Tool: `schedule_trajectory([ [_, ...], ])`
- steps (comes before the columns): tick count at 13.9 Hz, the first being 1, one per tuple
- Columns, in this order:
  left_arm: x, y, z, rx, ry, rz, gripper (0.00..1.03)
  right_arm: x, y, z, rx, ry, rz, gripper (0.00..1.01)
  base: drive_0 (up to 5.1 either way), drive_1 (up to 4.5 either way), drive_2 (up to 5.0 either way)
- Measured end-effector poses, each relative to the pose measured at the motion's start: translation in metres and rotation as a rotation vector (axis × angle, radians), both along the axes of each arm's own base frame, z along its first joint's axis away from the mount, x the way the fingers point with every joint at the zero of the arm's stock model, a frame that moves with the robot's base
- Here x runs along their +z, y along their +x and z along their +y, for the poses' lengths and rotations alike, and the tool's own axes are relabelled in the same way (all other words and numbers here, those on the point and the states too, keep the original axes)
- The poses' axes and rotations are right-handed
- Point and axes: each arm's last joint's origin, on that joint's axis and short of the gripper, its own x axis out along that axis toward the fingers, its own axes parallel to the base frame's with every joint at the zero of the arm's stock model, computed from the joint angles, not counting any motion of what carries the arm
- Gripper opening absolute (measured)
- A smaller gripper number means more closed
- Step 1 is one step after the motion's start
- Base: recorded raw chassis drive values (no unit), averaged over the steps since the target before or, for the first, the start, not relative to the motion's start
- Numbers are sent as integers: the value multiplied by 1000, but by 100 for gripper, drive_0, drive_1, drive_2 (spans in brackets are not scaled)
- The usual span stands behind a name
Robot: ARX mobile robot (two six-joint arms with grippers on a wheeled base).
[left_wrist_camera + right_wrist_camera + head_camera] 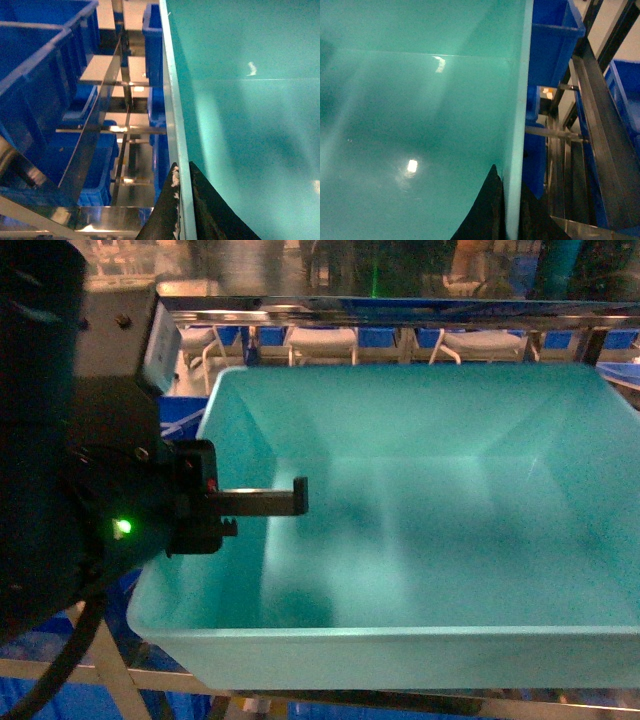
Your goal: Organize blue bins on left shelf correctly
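Both grippers, left gripper [182,210] and right gripper [510,215], pinching opposite walls of turquoise bin [420,540].

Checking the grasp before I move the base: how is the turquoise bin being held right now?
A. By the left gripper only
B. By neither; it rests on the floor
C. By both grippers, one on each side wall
C: the left gripper straddles the left wall of the turquoise bin, and the right gripper straddles its right wall.
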Motion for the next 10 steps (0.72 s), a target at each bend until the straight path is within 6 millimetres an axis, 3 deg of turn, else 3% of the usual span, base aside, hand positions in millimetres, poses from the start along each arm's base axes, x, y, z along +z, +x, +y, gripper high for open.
schedule_trajectory([
  [2, -29, 13, -10, -10, 31, 63, 2, -23, 12, -8, -19, -17, 72, 2, -397, 453, -102],
  [6, -63, 29, -15, 12, 71, 125, 2, -58, 34, -9, 6, -45, 167, 2, 0, 0, 0],
  [10, -80, 41, -16, 31, 92, 159, 2, -76, 51, -5, 19, -62, 227, 2, 0, 0, 0],
])
